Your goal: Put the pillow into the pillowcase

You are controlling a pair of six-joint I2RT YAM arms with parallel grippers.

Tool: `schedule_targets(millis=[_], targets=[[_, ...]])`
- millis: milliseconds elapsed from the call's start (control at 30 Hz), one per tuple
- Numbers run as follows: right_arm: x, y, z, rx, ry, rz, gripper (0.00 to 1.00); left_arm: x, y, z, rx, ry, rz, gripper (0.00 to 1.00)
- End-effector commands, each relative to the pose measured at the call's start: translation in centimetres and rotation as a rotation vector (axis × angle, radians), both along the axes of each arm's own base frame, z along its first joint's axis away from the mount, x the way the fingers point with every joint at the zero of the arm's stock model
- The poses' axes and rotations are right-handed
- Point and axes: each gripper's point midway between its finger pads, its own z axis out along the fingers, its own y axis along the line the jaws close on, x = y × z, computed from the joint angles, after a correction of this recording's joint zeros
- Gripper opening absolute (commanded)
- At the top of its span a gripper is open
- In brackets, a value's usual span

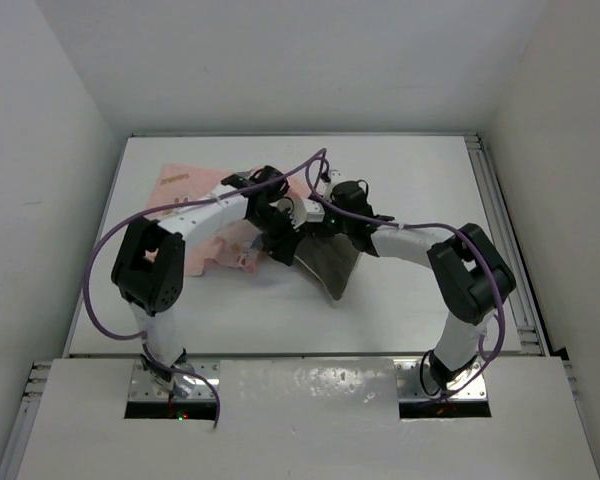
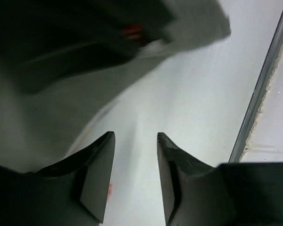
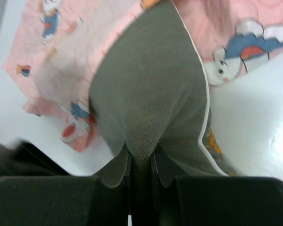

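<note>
The olive-grey pillow (image 1: 330,262) with white piping hangs bunched at mid-table. My right gripper (image 1: 327,226) is shut on a pinched fold of it; in the right wrist view the pillow (image 3: 151,89) fills the middle and runs between the closed jaws of the gripper (image 3: 141,165). The pale-pink printed pillowcase (image 1: 185,185) lies crumpled at the back left and shows beyond the pillow in the right wrist view (image 3: 56,52). My left gripper (image 1: 278,240) sits just left of the pillow; in its own view it (image 2: 135,137) is open and empty over the white table, with blurred grey pillow (image 2: 28,122) at its left.
A metal rail (image 1: 492,220) runs along the table's front edge and shows in the left wrist view (image 2: 262,94). White walls enclose the table on three sides. Purple cables loop over both arms. Bare table surface (image 1: 420,180) lies to the right of the pillow.
</note>
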Motion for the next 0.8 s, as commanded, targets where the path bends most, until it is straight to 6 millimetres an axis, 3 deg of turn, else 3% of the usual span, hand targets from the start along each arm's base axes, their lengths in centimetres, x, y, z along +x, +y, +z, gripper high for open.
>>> schedule_targets(millis=[0,67,100,167,233,333,467,633,733,767], targets=[[-0.5,0.8,1.1,0.106,-0.008,-0.005,0.00,3.2,0.2,4.5,-0.103,-0.086,-0.011,0.40],[-0.7,0.8,0.7,0.106,0.006,-0.002,0.00,5.7,1.0,6.7,-0.147,-0.161,0.070,0.40],[-0.8,0.9,0.6,0.104,0.009,-0.001,0.00,6.2,1.2,6.8,-0.143,-0.155,0.142,0.39],[-0.8,1.0,0.8,0.113,0.010,0.000,0.00,9.1,2.3,7.0,-0.082,-0.279,0.261,0.39],[-0.9,1.1,1.0,0.118,0.006,0.003,0.00,10.3,3.9,5.3,0.033,-0.330,0.386,0.45],[-0.9,1.2,0.9,0.120,0.012,0.005,0.00,11.0,4.1,3.6,0.109,-0.373,0.450,0.63],[-1.0,1.3,0.9,0.122,0.016,0.012,0.00,13.4,4.8,2.7,0.176,-0.488,0.556,0.67],[-1.1,1.2,1.1,0.120,0.010,0.014,0.00,14.6,6.1,0.1,0.281,-0.489,0.608,0.58],[-1.2,1.1,1.1,0.120,0.010,0.013,0.00,15.3,6.2,-0.1,0.294,-0.522,0.634,0.42],[-1.3,1.1,1.0,0.115,0.013,0.017,0.00,15.4,6.2,-0.1,0.293,-0.525,0.636,0.27]])
